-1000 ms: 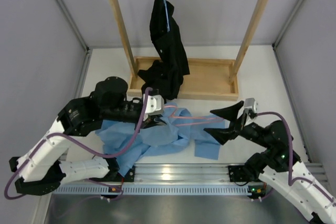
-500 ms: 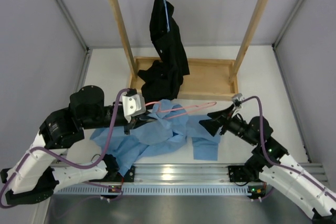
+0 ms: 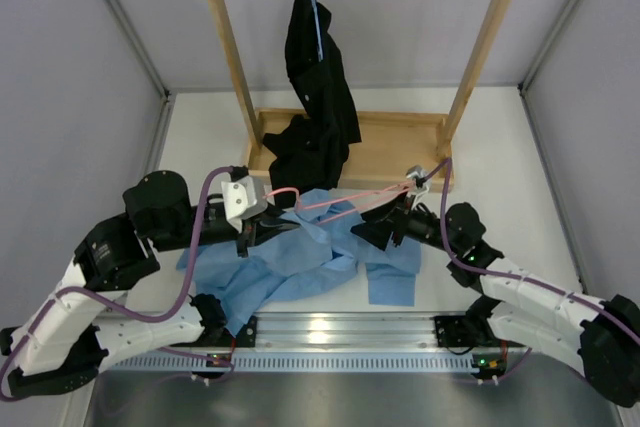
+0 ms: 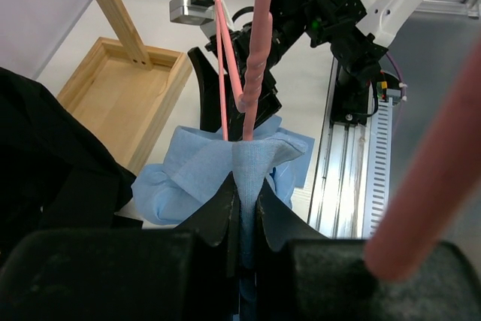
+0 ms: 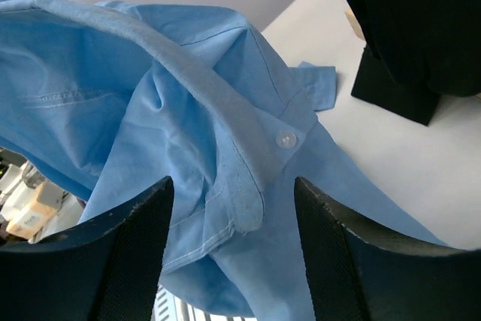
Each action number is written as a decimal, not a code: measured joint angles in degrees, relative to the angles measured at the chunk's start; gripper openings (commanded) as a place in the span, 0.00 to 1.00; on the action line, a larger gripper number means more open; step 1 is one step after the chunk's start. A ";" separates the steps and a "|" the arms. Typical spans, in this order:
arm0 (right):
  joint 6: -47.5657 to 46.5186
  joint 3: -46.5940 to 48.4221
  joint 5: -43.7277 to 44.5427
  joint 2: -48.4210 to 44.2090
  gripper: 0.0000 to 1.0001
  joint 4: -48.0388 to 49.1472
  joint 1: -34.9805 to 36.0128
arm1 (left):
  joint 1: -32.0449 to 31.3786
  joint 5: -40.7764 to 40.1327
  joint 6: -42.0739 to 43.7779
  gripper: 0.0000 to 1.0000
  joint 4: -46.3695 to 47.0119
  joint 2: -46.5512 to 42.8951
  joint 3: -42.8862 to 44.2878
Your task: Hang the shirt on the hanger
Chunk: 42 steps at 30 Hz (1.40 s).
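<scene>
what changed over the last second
The right gripper swung left, open, and now hangs over the shirt at its buttoned edge. The left gripper, shut on the shirt, pulled back left, taking fabric and the pink hanger along. The black garment and wooden rack stayed put.

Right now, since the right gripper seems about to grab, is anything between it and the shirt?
Nothing visible does. The right gripper is open, and its wrist view shows the shirt straight ahead, its buttoned edge framed by the fingers. The black garment lies off to one side.
</scene>
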 measured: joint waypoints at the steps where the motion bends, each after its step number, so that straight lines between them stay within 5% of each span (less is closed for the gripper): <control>1: 0.35 -0.11 -0.26 0.94 0.59 1.49 0.00 | 0.00 -0.09 -0.11 0.00 0.39 -0.22 -0.26; 5: 2.34 -0.48 -2.01 4.90 0.41 7.89 -0.02 | 0.00 -0.63 -0.37 0.00 1.05 -0.74 -0.55; 9: 4.13 -0.74 -3.58 7.65 0.07 11.93 -0.17 | 0.00 -1.42 -0.48 0.00 1.27 -1.20 -0.55; 12: 4.81 -0.79 -4.22 7.32 0.00 12.48 -0.72 | 0.00 -2.91 -0.48 0.00 1.29 -1.60 -0.55; 17: 3.96 -1.31 -3.56 -0.20 0.00 5.88 -4.98 | -0.02 -6.10 0.31 0.00 1.09 -3.13 -0.55; 24: -3.02 11.15 1.70 -10.58 0.00 -21.31 -13.31 | 0.00 -8.02 1.95 0.00 0.76 -3.78 -3.34; 33: -10.56 29.05 2.21 -4.37 0.00 -46.27 -20.61 | -0.02 -10.29 3.63 0.00 1.22 -1.03 -8.31; 42: -14.78 40.63 2.99 1.31 0.00 -58.36 -21.29 | -0.02 -17.92 3.37 0.00 2.93 -0.46 -11.32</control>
